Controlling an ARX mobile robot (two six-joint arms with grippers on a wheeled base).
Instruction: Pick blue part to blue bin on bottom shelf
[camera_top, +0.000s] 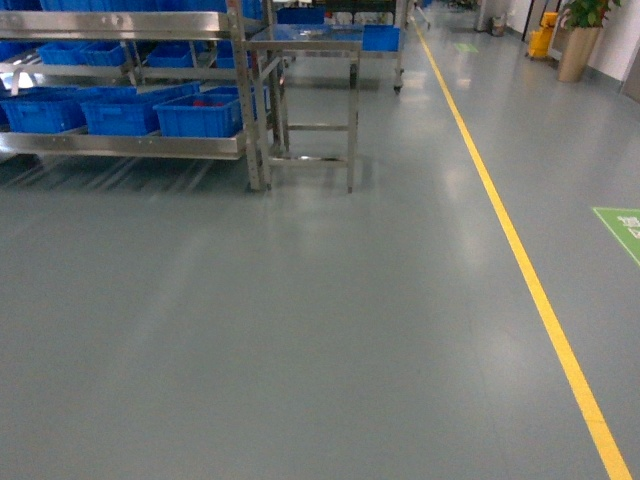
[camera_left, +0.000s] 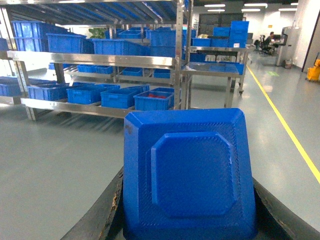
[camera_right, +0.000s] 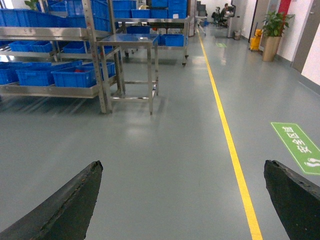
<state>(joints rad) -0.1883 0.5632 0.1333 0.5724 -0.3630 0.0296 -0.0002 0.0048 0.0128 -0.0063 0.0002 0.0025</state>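
Blue part (camera_left: 190, 175): held between the left gripper's (camera_left: 187, 220) two black fingers, filling the left wrist view.
Right gripper (camera_right: 185, 200): wide apart, holding nothing, above the grey floor (camera_top: 300, 330).
Bottom shelf (camera_top: 120, 145): far ahead, with blue crates (camera_top: 200, 115) on it.
Yellow line (camera_top: 520, 260): on the floor's right side.

One blue part (camera_left: 189, 175); at least five blue crates (camera_top: 198, 113) along the bottom shelf (camera_top: 120, 145) at 10 o'clock; one steel table (camera_top: 305, 45); one yellow floor line (camera_top: 520, 255); one potted plant (camera_top: 578, 35) at 1 o'clock.
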